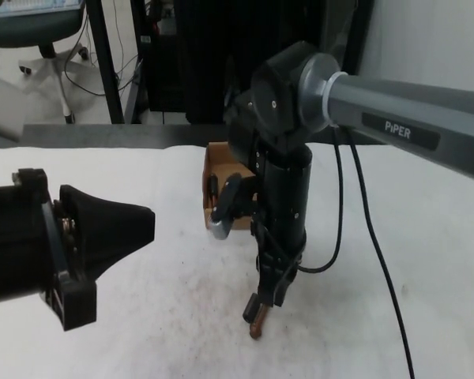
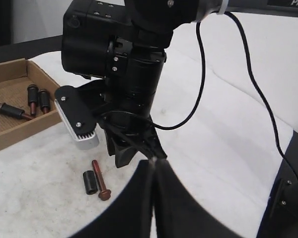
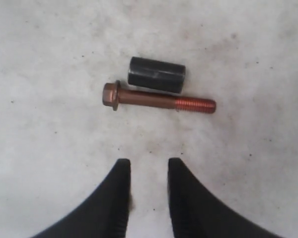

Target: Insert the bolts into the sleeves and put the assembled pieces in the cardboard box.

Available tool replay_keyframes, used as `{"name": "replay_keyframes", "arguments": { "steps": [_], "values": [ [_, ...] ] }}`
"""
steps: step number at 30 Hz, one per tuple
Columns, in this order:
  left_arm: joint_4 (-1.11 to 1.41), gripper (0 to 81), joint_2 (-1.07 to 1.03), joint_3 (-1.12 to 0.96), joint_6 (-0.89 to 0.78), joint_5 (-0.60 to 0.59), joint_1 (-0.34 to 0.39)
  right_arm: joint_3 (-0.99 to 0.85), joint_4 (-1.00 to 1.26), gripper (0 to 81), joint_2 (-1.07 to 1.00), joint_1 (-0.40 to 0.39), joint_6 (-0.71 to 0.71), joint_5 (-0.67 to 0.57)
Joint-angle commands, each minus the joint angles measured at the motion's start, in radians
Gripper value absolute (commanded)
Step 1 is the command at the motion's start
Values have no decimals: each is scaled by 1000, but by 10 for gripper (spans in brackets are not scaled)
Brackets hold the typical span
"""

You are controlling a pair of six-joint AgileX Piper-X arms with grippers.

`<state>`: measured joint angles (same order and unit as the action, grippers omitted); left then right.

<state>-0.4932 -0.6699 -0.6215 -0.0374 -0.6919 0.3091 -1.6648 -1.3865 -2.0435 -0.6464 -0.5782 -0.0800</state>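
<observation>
A copper bolt (image 3: 159, 100) lies on the white cloth with a short black sleeve (image 3: 156, 74) right beside it, the two side by side and parallel. My right gripper (image 3: 149, 166) hangs just above them, open by a narrow gap with nothing in it. The high view has this gripper (image 1: 262, 309) pointing down at the bolt (image 1: 257, 325). My left gripper (image 2: 154, 166) is shut and empty, held off the bench a short way from the bolt (image 2: 100, 179) and sleeve (image 2: 90, 182). The cardboard box (image 2: 15, 134) holds at least four assembled pieces (image 2: 32, 96).
White cloth (image 1: 395, 316) covers the bench. The box (image 1: 216, 162) sits at the back, just behind the right arm. A black cable (image 1: 363, 205) droops from the right arm to the cloth. An office chair (image 1: 39, 31) and black frame legs stand beyond the bench.
</observation>
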Motion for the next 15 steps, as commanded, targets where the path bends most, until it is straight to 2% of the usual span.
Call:
{"name": "replay_keyframes", "arguments": {
  "steps": [1, 3, 7, 12, 15],
  "values": [
    [11, 3, 11, -8, 37, 44, -1, -2, 4, 249, 11, -3, -139, -31],
    [11, 3, 12, -8, 37, 82, -1, -2, 10, 249, 11, -7, -219, -20],
    [8, 3, 23, -8, 37, 136, -1, -2, 41, 249, 8, -6, -239, -18],
    [9, 3, 61, -8, 37, 262, -1, -2, 126, 249, -2, -6, -319, 7],
    [6, 3, 73, -8, 37, 270, -1, -2, 153, 249, -18, -10, -364, 7]
  ]
}}
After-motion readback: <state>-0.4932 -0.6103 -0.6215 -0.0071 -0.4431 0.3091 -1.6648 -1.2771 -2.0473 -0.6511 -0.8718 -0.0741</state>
